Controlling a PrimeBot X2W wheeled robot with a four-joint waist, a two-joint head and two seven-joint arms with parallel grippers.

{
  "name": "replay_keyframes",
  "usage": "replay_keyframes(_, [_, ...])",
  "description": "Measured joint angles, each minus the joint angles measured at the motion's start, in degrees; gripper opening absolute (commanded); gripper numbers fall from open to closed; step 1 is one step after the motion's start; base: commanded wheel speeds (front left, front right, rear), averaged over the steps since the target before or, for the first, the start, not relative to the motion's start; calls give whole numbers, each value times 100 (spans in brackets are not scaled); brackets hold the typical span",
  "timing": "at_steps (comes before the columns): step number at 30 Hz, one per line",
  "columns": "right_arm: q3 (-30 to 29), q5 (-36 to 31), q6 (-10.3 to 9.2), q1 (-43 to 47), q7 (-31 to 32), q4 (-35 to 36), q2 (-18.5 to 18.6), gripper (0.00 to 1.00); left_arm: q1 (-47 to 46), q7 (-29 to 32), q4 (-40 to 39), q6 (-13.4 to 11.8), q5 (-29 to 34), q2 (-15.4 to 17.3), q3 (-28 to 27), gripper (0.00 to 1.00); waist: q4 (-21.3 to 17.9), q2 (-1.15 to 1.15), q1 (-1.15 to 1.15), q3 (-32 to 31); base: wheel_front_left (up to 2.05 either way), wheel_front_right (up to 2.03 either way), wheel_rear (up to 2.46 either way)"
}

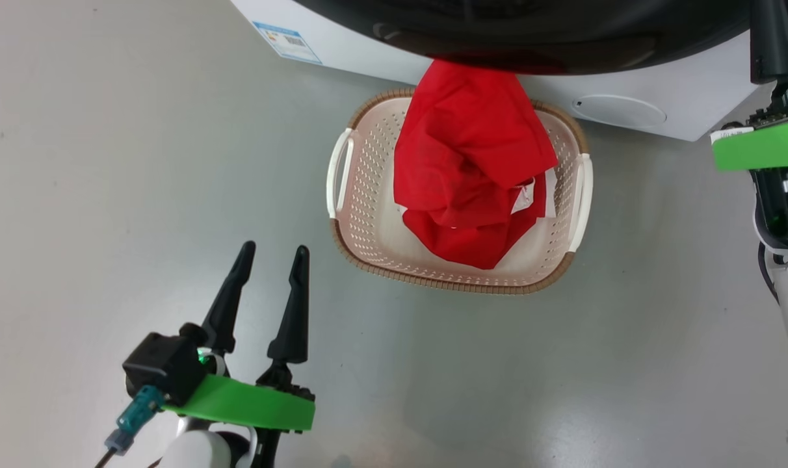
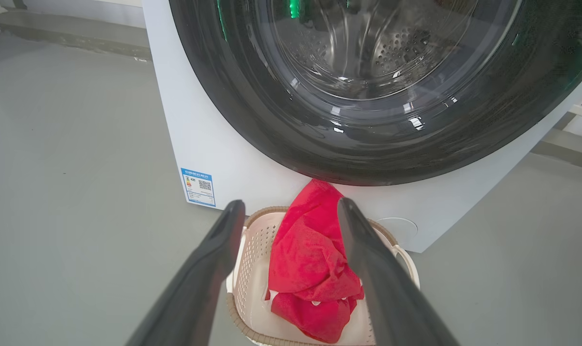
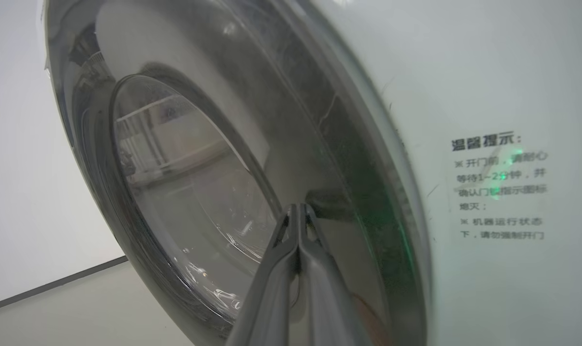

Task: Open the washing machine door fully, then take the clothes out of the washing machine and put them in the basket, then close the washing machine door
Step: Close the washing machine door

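1 washing machine (image 1: 699, 91) is seen at frame top in head view, w/ its 1 washing machine door (image 2: 368, 120) lying against the front. 1 basket (image 1: 459, 283) is set on the floor (image 1: 108, 195) just below, mid-frame. 1 red bundle of clothes (image 1: 465, 162) lies in it, upper end reaching the door's lower rim; no. of garments can't be told. Left gripper (image 1: 274, 249), lower left, is spread wide, nothing held. Right gripper (image 3: 297, 207) is pinched together w/ nothing between, pointed at the door's dark rim. 1 blue label (image 1: 287, 40) is seen upper left.
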State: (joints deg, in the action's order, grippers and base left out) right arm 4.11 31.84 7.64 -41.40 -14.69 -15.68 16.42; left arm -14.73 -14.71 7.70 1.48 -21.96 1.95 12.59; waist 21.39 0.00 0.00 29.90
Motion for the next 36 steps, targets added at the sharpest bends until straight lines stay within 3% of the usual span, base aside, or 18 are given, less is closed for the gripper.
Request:
replay_keyframes(13, [74, 45, 23, -97, -1, -44, -58, 0, -166, 0, 73, 0, -29, -11, -8, 100, -40, 0, 0, 1, 0, 0, 0])
replay_keyframes(21, [388, 69, -10, 828, -1, -1, -154, 2, -29, 0, 203, 83, 132, -13, -244, 100, -170, 0, 0, -375, 0, 0, 0])
replay_keyframes(25, [402, 69, -10, 1291, 0, 110, -258, 51, 103, 0, 268, 160, 275, -10, -394, 100, -275, 0, 0, -583, 0, 0, 0])
replay_keyframes(26, [401, 69, -10, 1406, -1, 131, -266, 83, 121, 0, 280, 171, 309, -11, -419, 100, -305, 0, 0, -633, 0, 0, 0])
replay_keyframes(27, [387, 69, -10, 1532, -1, 156, -277, 100, 148, 0, 292, 209, 338, -11, -450, 100, -337, 0, 0, -684, 0, 0, 0])
replay_keyframes(36, [174, 69, -10, 2428, 0, 294, -437, 100, 448, 0, 402, 319, 510, -9, -701, 100, -626, 0, 0, -1081, 0, 0, 0])
